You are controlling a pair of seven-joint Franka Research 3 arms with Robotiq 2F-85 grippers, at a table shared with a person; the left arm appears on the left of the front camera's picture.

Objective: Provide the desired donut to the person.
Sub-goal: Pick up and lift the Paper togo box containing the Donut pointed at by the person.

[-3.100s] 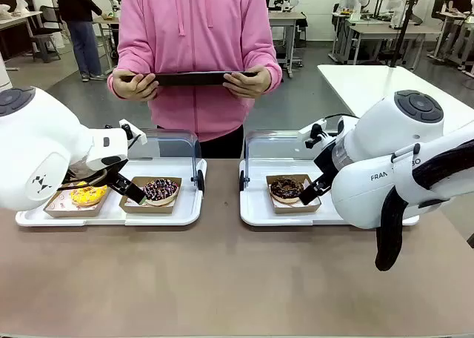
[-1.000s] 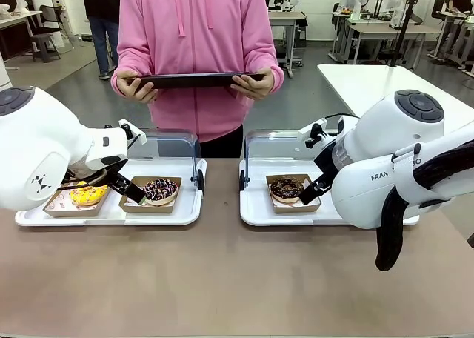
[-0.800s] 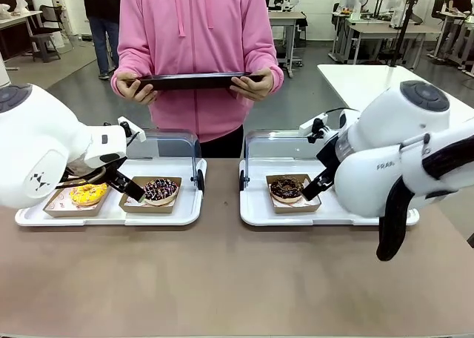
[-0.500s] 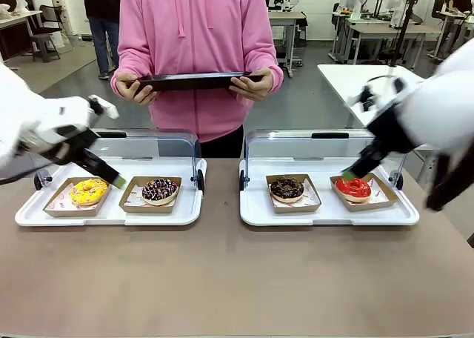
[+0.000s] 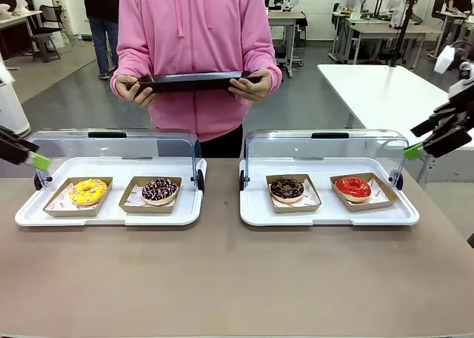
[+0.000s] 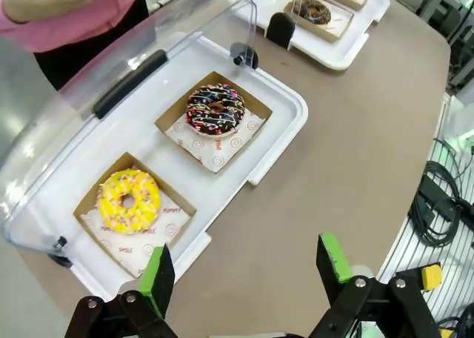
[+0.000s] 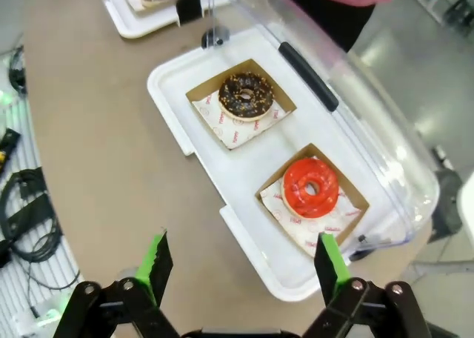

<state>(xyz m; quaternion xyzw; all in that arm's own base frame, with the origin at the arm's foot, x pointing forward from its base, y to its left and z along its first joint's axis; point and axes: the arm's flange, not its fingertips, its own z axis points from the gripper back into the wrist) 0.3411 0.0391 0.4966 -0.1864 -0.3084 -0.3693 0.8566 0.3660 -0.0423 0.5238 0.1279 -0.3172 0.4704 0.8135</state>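
Left claw (image 6: pixel 244 260) apart and empty, raised clear of the yellow donut (image 6: pixel 128 200) and sprinkled donut (image 6: pixel 215 109); right claw (image 7: pixel 243 250) likewise, clear of the chocolate donut (image 7: pixel 246 95) and red donut (image 7: pixel 311 187); the person (image 5: pixel 194 49) across the counter (image 5: pixel 222 279) holds a dark tray (image 5: pixel 194 79).

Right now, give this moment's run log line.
left end effector open | right end effector open | donuts in white trays | person holds dark tray

With fingers (image 6: pixel 157 275) spread wide, the left gripper (image 6: pixel 248 267) and right gripper (image 7: pixel 242 267) hang raised at opposite sides.
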